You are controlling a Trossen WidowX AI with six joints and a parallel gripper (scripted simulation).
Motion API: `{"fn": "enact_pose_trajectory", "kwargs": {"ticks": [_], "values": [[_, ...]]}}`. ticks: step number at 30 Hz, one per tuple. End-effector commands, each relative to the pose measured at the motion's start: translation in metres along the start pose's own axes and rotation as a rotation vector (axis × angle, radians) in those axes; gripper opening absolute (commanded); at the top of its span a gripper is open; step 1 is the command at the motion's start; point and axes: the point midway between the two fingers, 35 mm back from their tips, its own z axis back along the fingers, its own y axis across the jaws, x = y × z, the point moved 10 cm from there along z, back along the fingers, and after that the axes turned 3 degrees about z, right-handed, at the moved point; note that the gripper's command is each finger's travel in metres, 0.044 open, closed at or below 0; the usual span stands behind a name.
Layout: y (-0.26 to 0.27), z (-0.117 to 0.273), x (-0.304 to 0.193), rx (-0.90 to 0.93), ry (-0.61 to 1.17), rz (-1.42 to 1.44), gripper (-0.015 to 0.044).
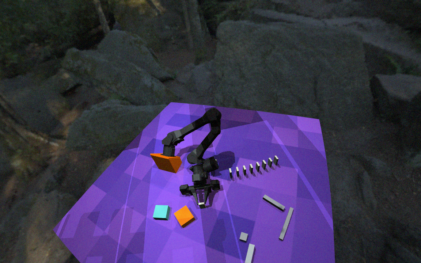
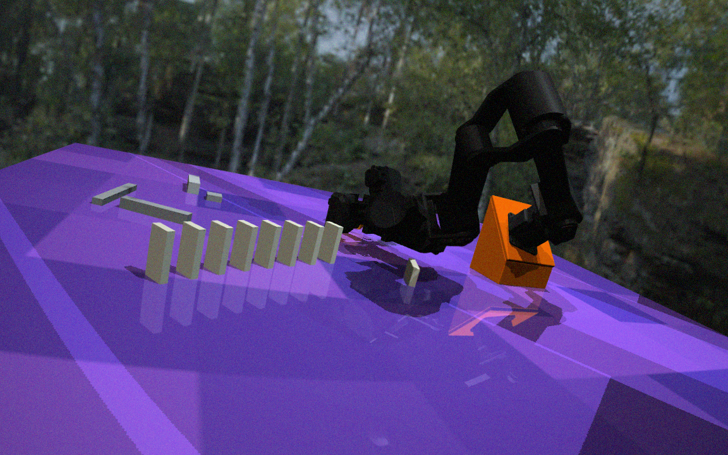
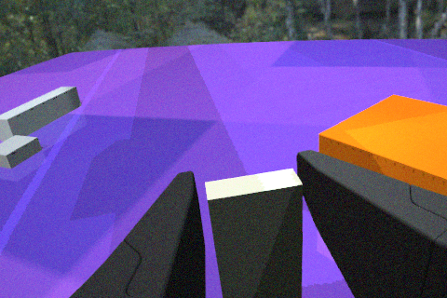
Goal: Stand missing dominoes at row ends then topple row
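Note:
A row of several pale dominoes (image 1: 251, 168) (image 2: 242, 244) stands upright and evenly spaced. My gripper (image 1: 201, 201) (image 3: 246, 175) is low over the table, off the row's near end and toward the orange block. It is slightly open around an upright pale domino (image 1: 201, 205) (image 3: 261, 242). A gap shows at the left finger, and the right finger is very close to the domino's top corner. The domino's foot is hidden in the wrist view. Another domino (image 2: 411, 272) lies on the table beneath the arm, between the row and the arm's base.
An orange block (image 1: 184, 216) (image 3: 391, 135) is close beside the gripper, with a teal block (image 1: 161, 212) beyond it. Grey bars (image 1: 273, 202) (image 1: 285, 223) (image 2: 155, 208) and a small grey block (image 1: 243, 236) (image 3: 20, 149) lie farther off. An orange wedge (image 1: 166, 162) (image 2: 491, 249) is at the arm's base.

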Motion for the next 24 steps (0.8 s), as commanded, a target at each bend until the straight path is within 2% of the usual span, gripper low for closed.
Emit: {"fn": "enact_pose_trajectory", "kwargs": {"ticks": [1,10,13,18,24], "values": [[0.001,0.000,0.000,0.001,-0.005,-0.007,0.0212],[0.001,0.000,0.000,0.001,-0.005,-0.007,0.0440],[0.001,0.000,0.002,0.001,-0.004,-0.007,0.0440],[-0.002,0.000,0.048,0.002,-0.003,-0.001,0.0440],[0.001,-0.015,0.052,-0.032,0.054,0.038,0.0440]]}}
